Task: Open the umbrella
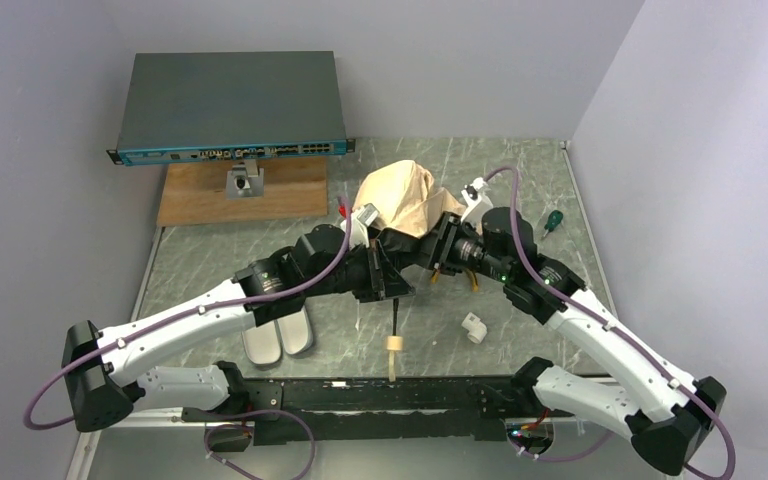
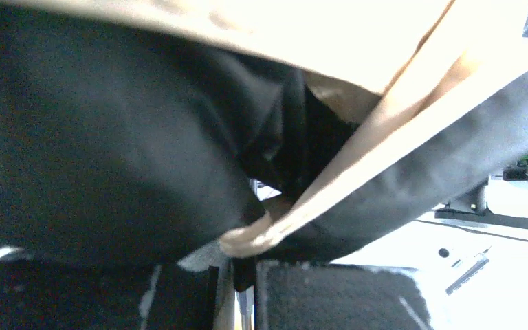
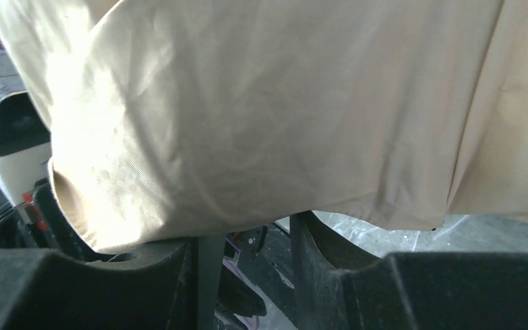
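The umbrella's cream-beige canopy (image 1: 400, 198) bulges half spread at the table's middle back, its black underside toward the arms. Its black shaft (image 1: 396, 315) runs toward the near edge and ends in the tan handle (image 1: 393, 346). My left gripper (image 1: 388, 275) is shut on the canopy's black fabric. In the left wrist view black fabric (image 2: 246, 275) sits pinched between the pads (image 2: 330, 295), with cream fabric (image 2: 110, 151) above. My right gripper (image 1: 438, 250) is at the canopy's right lower edge. In the right wrist view its jaws (image 3: 247, 240) stand apart, and cream fabric (image 3: 261, 117) drapes over the fingertips.
A dark network switch (image 1: 230, 105) sits at the back left over a wooden board (image 1: 290, 190) with a metal bracket (image 1: 245, 182). Two lavender-grey case shells (image 1: 278, 338) lie by the left arm. A white fitting (image 1: 474, 327) and a green-handled screwdriver (image 1: 552, 222) lie to the right.
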